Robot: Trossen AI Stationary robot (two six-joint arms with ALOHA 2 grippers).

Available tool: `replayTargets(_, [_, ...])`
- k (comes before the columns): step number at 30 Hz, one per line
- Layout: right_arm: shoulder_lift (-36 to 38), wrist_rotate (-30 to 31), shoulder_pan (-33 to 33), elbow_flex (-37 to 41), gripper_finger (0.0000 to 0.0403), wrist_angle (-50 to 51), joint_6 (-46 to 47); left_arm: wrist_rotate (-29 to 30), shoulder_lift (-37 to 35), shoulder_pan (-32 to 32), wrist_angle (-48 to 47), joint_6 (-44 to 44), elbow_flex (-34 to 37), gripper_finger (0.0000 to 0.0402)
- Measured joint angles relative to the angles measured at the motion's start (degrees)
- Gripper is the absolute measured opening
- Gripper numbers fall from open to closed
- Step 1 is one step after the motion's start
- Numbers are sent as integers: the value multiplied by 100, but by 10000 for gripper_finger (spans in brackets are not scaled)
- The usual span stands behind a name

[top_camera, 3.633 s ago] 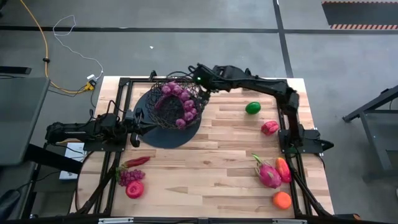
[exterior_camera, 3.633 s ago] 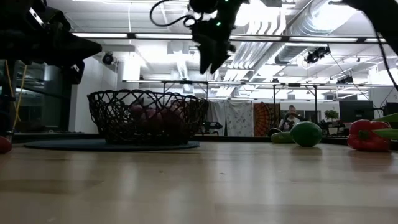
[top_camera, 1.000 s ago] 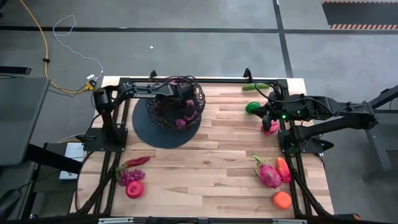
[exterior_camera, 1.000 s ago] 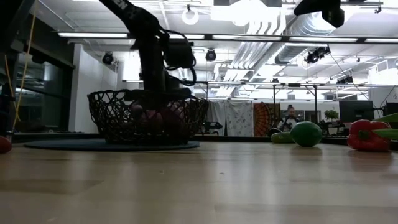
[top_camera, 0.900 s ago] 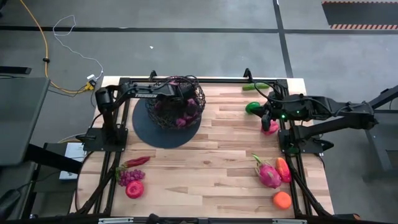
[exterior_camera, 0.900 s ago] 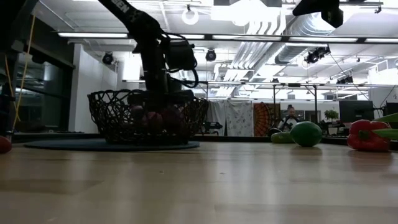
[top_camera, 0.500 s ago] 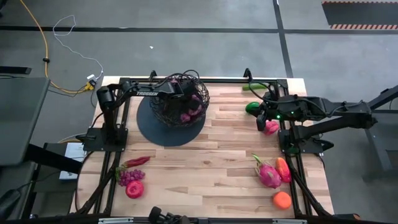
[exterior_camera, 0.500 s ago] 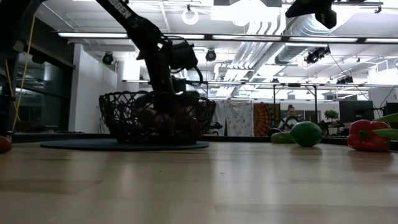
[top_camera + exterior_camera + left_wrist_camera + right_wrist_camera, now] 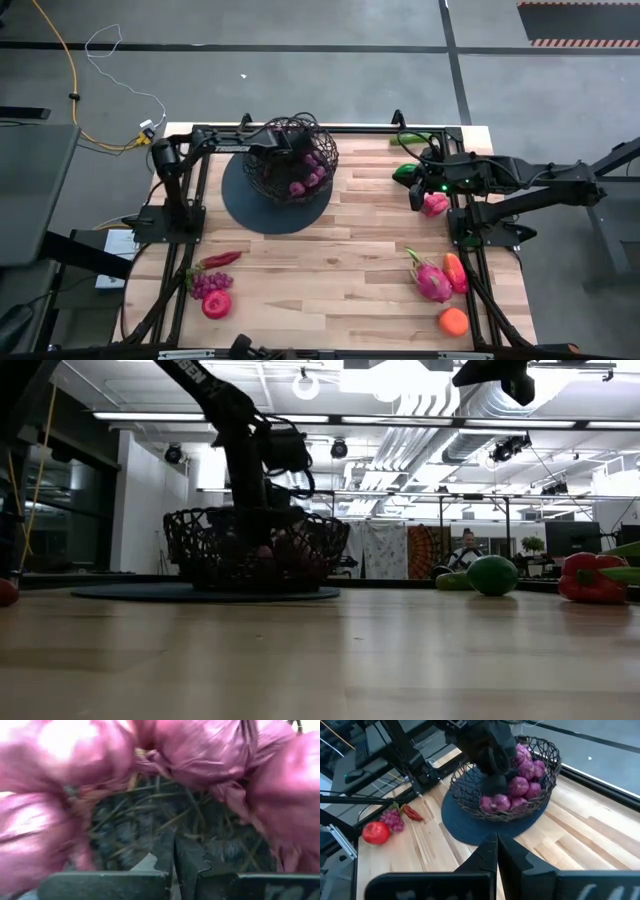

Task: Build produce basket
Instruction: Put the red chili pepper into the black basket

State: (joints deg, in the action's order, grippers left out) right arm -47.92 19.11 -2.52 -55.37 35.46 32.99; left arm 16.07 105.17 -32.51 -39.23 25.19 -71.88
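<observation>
The black wire basket (image 9: 326,158) stands on a flat dark disc (image 9: 252,210) at the table's far left and holds several purple-pink round bulbs (image 9: 308,178). My left gripper (image 9: 175,851) reaches down into the basket, shut, with bulbs all around it. My right gripper (image 9: 496,854) is shut and empty. It hangs high above the table's far right, over a green round fruit (image 9: 402,172) and a red fruit (image 9: 436,205). More produce lies loose on the table. My left gripper comes from above, pointing down into the basket's inside (image 9: 496,790). Its shut fingertips (image 9: 170,845) are well above the mesh floor (image 9: 125,832), among the bulbs. The fingers hide which wire they have. The basket stands upright on the disc.
A red chili (image 9: 220,260), purple grapes (image 9: 210,284) and a red fruit (image 9: 216,304) lie near left. A pink dragon fruit (image 9: 432,281), an orange-red fruit (image 9: 455,272) and an orange (image 9: 453,321) lie near right. The middle of the table is bare wood (image 9: 330,260).
My left gripper has moved toward the table's right edge inside the basket. The basket and the disc under it have slid that way with it, staying upright. My right gripper has drifted a little toward the table's left, still shut.
</observation>
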Motion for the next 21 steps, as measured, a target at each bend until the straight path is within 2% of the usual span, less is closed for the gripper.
replayTargets(6, [-2, 0, 0, 0, 0, -20, -3, -2, -1029, 73, -516, -181, 2, 5])
replayTargets(11, [-2, 0, 0, 0, 0, -22, -44, -4, -2435, 509, -417, -156, 121, 4])
replayTargets(15, [-2, 0, 0, 0, 0, -22, -44, 54, -3708, 1325, 299, -276, 596, 3])
replayTargets(21, [-2, 0, 2, 0, 0, -22, -44, 654, -5364, 2973, 1869, -382, 2001, 5])
